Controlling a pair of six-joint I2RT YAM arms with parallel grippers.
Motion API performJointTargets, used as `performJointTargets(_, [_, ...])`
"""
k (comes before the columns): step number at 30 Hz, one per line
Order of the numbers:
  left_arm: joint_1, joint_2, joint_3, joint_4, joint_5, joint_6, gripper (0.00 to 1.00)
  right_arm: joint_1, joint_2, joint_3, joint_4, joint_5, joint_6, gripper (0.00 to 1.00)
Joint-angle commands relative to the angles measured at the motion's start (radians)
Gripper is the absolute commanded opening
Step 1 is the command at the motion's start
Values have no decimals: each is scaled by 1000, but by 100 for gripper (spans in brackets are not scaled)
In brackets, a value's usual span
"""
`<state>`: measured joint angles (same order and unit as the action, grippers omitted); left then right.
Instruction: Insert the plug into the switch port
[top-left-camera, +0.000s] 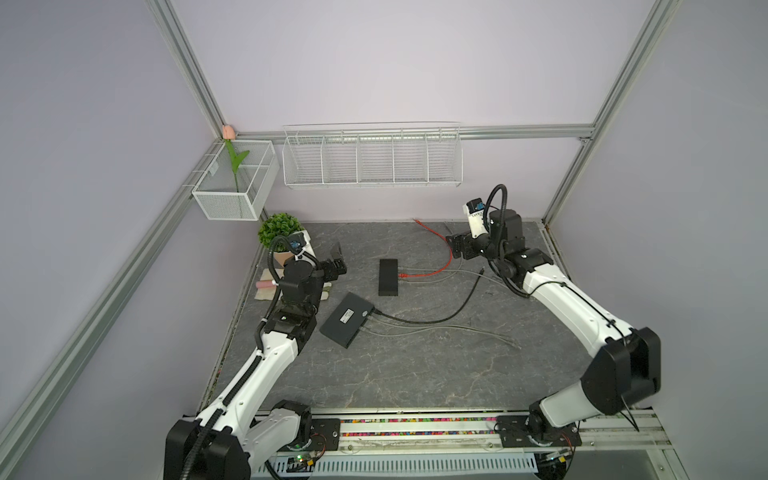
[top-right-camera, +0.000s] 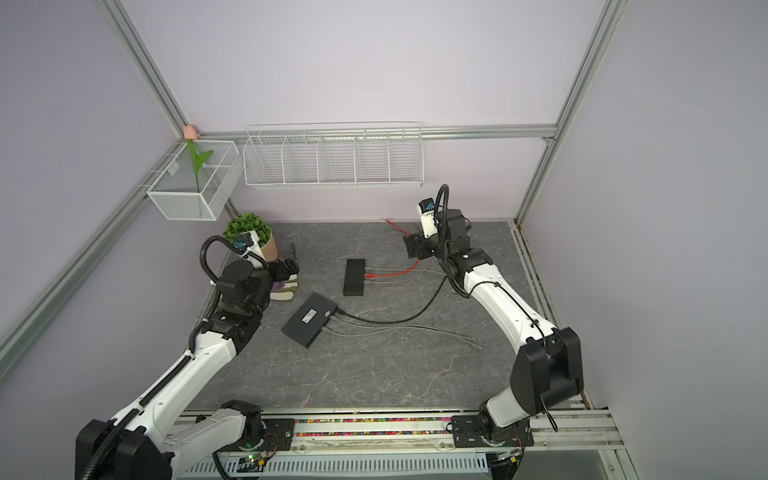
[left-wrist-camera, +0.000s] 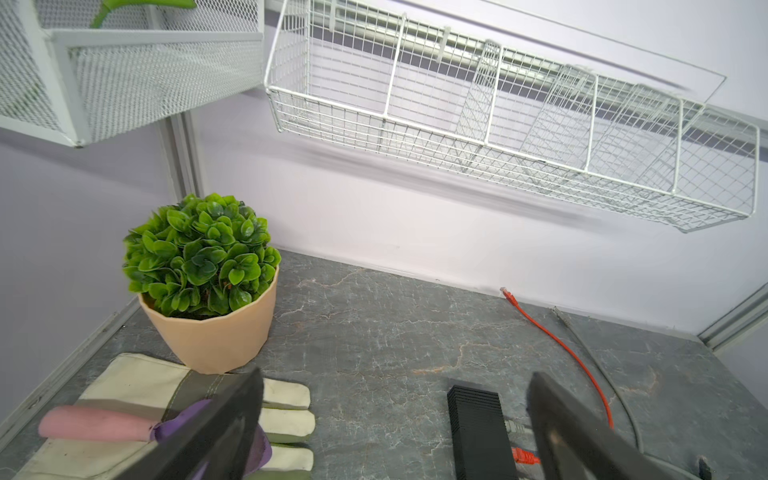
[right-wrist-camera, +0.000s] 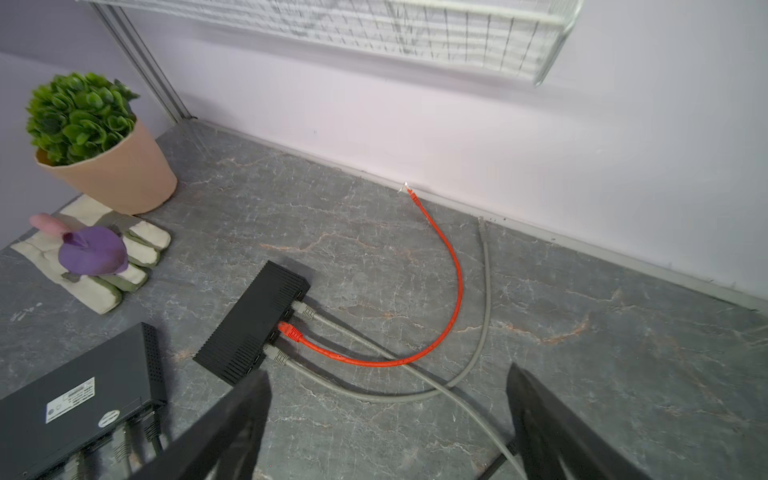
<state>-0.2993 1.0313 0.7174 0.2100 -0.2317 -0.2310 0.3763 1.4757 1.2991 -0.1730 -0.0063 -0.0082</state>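
A small black switch lies at the middle back of the stone table. An orange-red plug sits in a port on its side, between two grey plugs. The red cable curves away to a free end near the back wall. My left gripper hovers left of the switch, open and empty. My right gripper hovers right of the switch above the cables, also open and empty.
A larger black box with a black cable and grey cables lies in front of the switch. A potted plant, a glove and a pink-handled trowel sit at the back left. Wire baskets hang on the back wall.
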Motion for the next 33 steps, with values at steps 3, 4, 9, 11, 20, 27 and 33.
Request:
performJointTargets(3, [3, -36, -54, 25, -23, 20, 100, -1, -113, -104, 83, 51, -8, 93])
performJointTargets(4, [3, -38, -59, 19, -25, 23, 100, -2, -129, -124, 89, 63, -5, 93])
performJointTargets(9, [3, -78, -105, -6, -37, 40, 100, -1, -189, -203, 103, 92, -4, 96])
performJointTargets(11, [4, -106, -131, -3, -37, 47, 100, -1, -218, -240, 113, 101, -9, 99])
performJointTargets(20, [3, -193, -196, -40, -68, 69, 100, -1, -357, -437, 136, 242, 16, 96])
performJointTargets(27, [-1, -216, -228, -48, -67, 73, 100, 0, -453, -573, 145, 334, 37, 96])
performJointTargets(33, [-12, -250, -257, -49, -73, 69, 100, 0, -561, -650, 131, 379, 35, 96])
